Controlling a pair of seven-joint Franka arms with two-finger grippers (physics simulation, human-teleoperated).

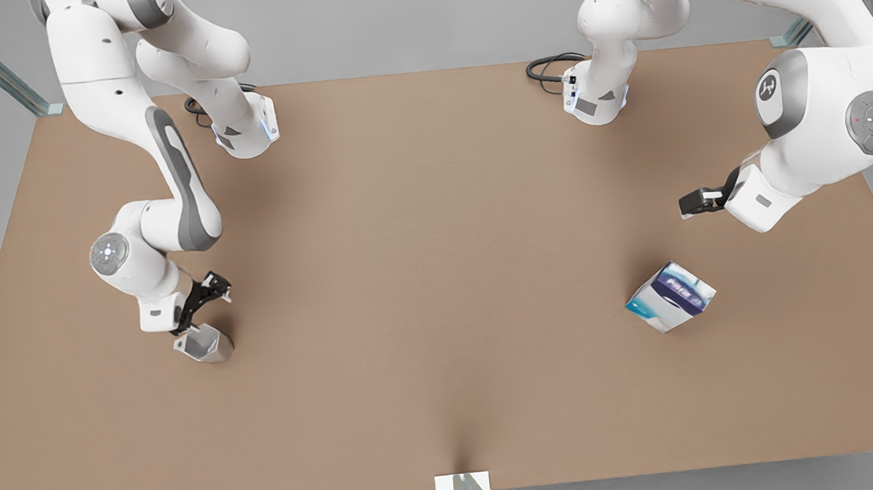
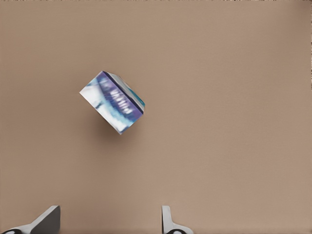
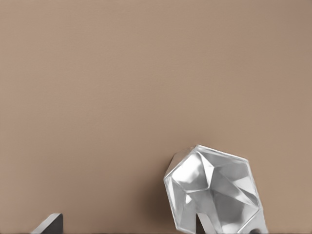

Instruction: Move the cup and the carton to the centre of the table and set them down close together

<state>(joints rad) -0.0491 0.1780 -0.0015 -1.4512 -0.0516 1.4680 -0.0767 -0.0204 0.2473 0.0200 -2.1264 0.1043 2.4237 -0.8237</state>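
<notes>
Although both objects lie well apart on the table [image 1: 439, 275], each arm is already positioned by its own: the right gripper [image 1: 199, 311], at the front view's left, hangs just above the cup [image 1: 204, 344], and the left gripper [image 1: 698, 202], at the front view's right, hovers above and beside the carton [image 1: 670, 295]. In the right wrist view the fingers [image 3: 48, 223] are spread, one fingertip appearing in front of the cup [image 3: 212, 192] near its rim, nothing clamped. In the left wrist view the fingers [image 2: 47, 220] are likewise parted, and the carton [image 2: 113, 101] lies clear of them. The cup's faceted, tapering wall could slip or tip if the fingers close off-centre. The carton sits turned at an angle, so jaws not aligned to its flat faces may twist it. The carton's dark blue panel carries white lettering too blurred to read.
</notes>
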